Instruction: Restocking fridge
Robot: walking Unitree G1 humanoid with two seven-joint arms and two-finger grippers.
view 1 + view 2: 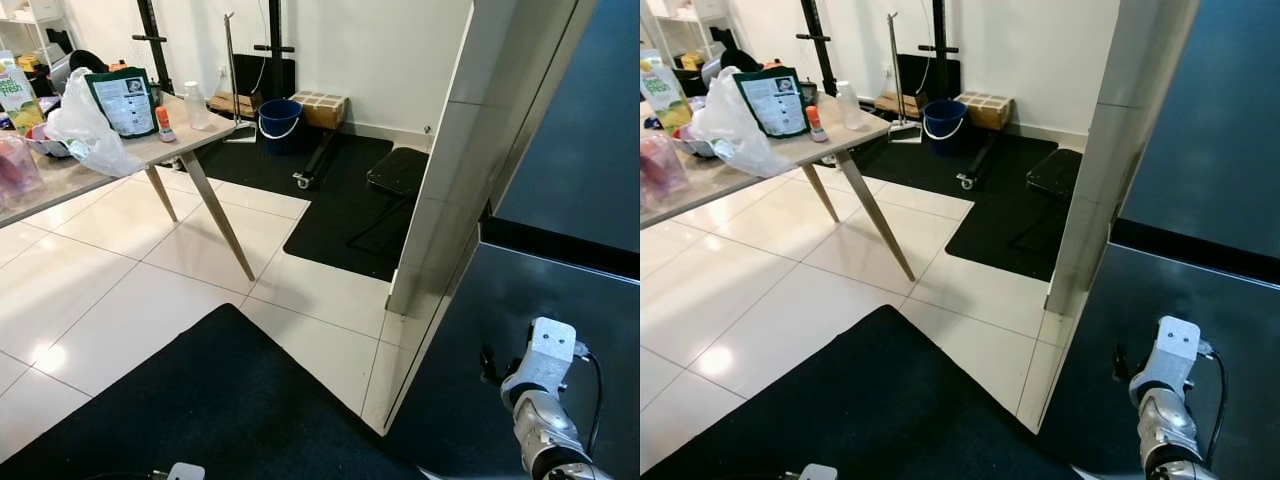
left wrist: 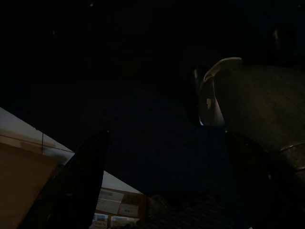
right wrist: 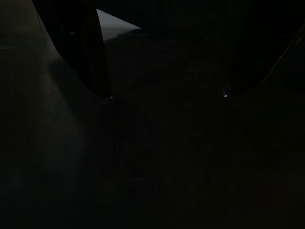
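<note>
Black fridge door just beside right arm — hand state unclear, groceries on table well apart.

**Fridge and stock: positions**

Fridge: dark, glossy front, near right, beside a pale wall edge. Groceries sit on the table far left: green pouch upright, white plastic bag, juice carton, small bottles.

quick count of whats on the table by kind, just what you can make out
On the table, what can be told apart:
white plastic bag: 1
dark green pouch: 1
small orange-capped bottle: 1
clear bottle: 1
green juice carton: 1
Total: 5
</note>
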